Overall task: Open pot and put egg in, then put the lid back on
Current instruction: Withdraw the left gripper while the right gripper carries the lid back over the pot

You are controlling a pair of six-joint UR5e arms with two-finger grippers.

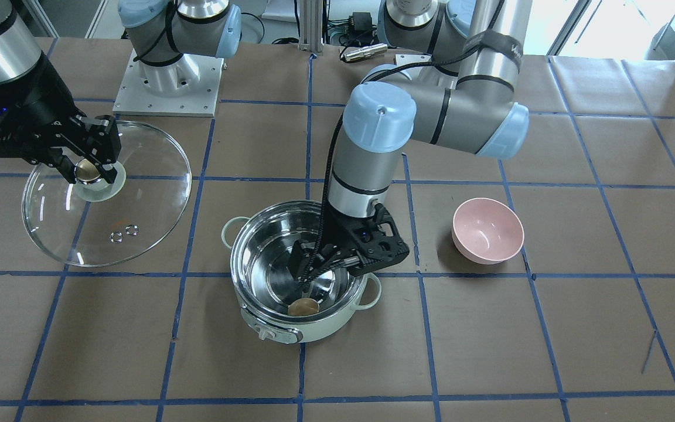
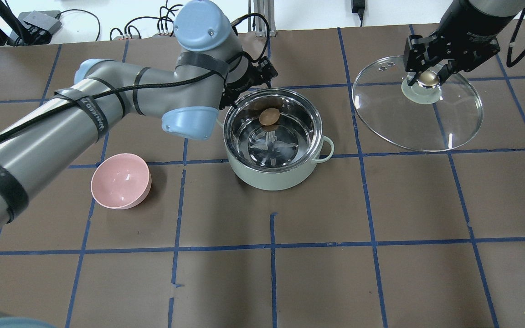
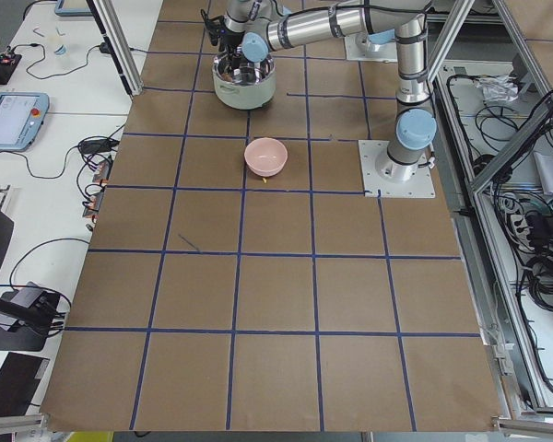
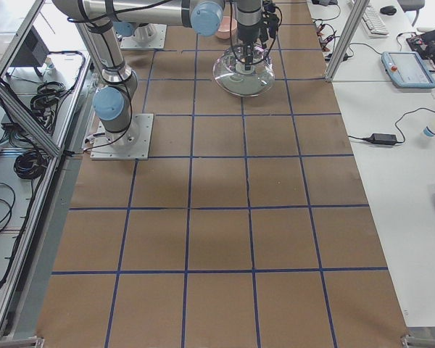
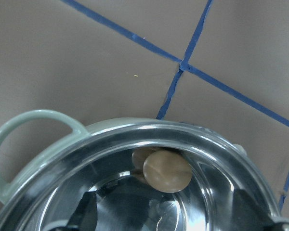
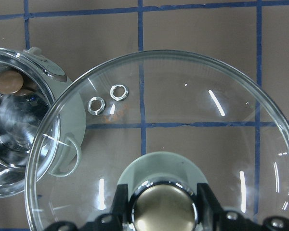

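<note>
The mint-green pot [image 1: 267, 328] stands uncovered mid-table, also in the overhead view [image 2: 271, 180]. The brown egg [image 1: 303, 306] lies free inside it against the steel wall, seen too in the overhead view [image 2: 269, 116] and the left wrist view [image 5: 167, 171]. My left gripper [image 1: 314, 281] hangs over the pot with its fingers above the rim, open and empty, well above the egg. My right gripper [image 1: 88, 170] is shut on the beige-gold knob [image 6: 164, 207] of the glass lid [image 1: 138, 199]. It holds the lid off to the pot's side [image 2: 417, 123].
A pink bowl [image 1: 488, 230] sits on the table on the pot's other side from the lid, also in the overhead view [image 2: 121, 181]. The brown table has a blue tape grid. Both arm bases stand at the table's robot edge.
</note>
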